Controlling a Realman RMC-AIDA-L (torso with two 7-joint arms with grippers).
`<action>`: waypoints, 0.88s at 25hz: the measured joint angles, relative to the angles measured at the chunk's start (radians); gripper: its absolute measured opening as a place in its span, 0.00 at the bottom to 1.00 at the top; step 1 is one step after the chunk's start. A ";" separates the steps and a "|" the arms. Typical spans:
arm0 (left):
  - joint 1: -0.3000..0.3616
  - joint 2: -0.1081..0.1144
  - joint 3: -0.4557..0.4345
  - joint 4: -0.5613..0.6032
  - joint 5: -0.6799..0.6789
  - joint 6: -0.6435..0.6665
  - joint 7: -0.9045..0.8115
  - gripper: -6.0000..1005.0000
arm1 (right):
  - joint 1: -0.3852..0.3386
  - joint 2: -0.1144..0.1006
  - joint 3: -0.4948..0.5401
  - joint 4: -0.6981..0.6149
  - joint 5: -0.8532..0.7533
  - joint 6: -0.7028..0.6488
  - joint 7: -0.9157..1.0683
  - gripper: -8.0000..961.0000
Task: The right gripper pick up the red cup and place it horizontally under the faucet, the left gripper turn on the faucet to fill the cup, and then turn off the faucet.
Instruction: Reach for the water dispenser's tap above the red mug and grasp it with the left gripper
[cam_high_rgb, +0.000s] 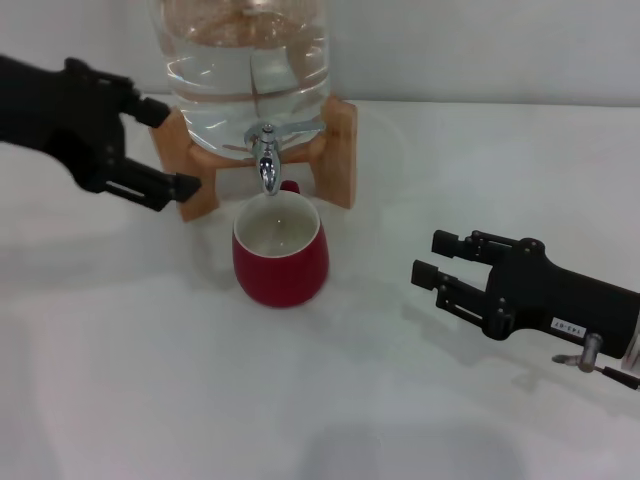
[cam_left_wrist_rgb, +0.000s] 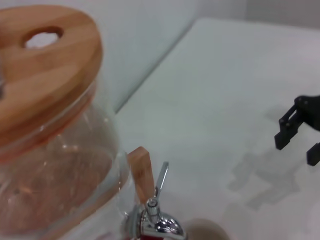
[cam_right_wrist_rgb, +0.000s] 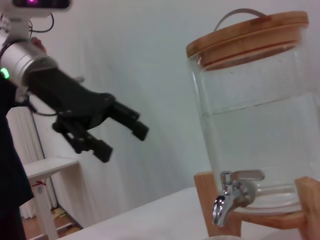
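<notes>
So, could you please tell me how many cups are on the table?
1. The red cup stands upright under the faucet, between the left pincer and the right pincer, both open and clear of it. No other cup shows in any view.

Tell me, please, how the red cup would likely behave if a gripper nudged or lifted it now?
The red cup looks glossy, so fingers could slip on its rounded wall. It stands upright on a broad base under the faucet, so a light nudge would probably slide rather than tip it. It looks ceramic, so probably stiff, heavy for its size and chippable.
</notes>
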 joint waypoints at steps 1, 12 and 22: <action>-0.039 0.000 0.030 0.000 0.043 0.000 -0.008 0.88 | 0.000 0.001 -0.001 0.000 0.000 0.000 0.000 0.49; -0.239 -0.008 0.125 -0.059 0.201 0.008 -0.040 0.88 | 0.005 0.013 -0.007 0.002 -0.028 0.001 0.012 0.49; -0.312 -0.045 0.252 -0.177 0.297 0.096 -0.036 0.88 | 0.024 0.015 -0.002 0.007 -0.066 0.008 0.034 0.49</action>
